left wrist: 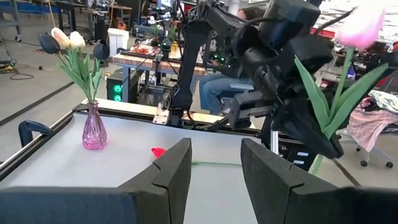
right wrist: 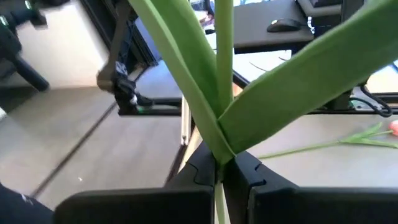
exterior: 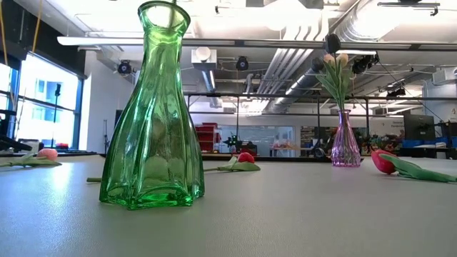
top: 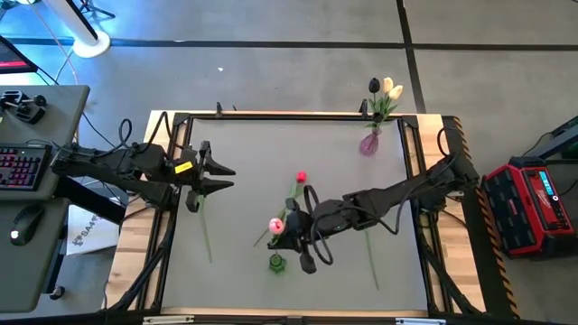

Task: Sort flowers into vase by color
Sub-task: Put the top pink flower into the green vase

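My right gripper (top: 289, 231) is shut on a pink tulip (top: 276, 225) above the table's near middle, just beyond the green glass vase (top: 276, 263). The tulip stands upright, with its head (left wrist: 364, 25) above the fingers. A purple vase (top: 369, 143) at the far edge holds cream and dark tulips. A red tulip (top: 301, 178) lies on the table mid-way, and two more flowers (top: 206, 230) (top: 370, 253) lie flat to either side. My left gripper (top: 228, 178) hovers open and level at the left, holding nothing. My right gripper pinches the pink tulip's thin stem (right wrist: 219, 163) between its two fingers, just below where the long leaves branch off. The fingers come roughly level from the table's right side and lie across the stem. The flower is upright, and its lower stem (left wrist: 317, 165) hangs below the fingers.
The green vase (exterior: 153, 121) stands close to the near edge. Loose tulips lie at the left (exterior: 46, 153), middle (exterior: 246, 157) and right (exterior: 385, 163). A wooden rim with black rails (top: 424, 126) frames the grey table. A keyboard desk (top: 23, 167) stands left, a red case (top: 533, 203) right.
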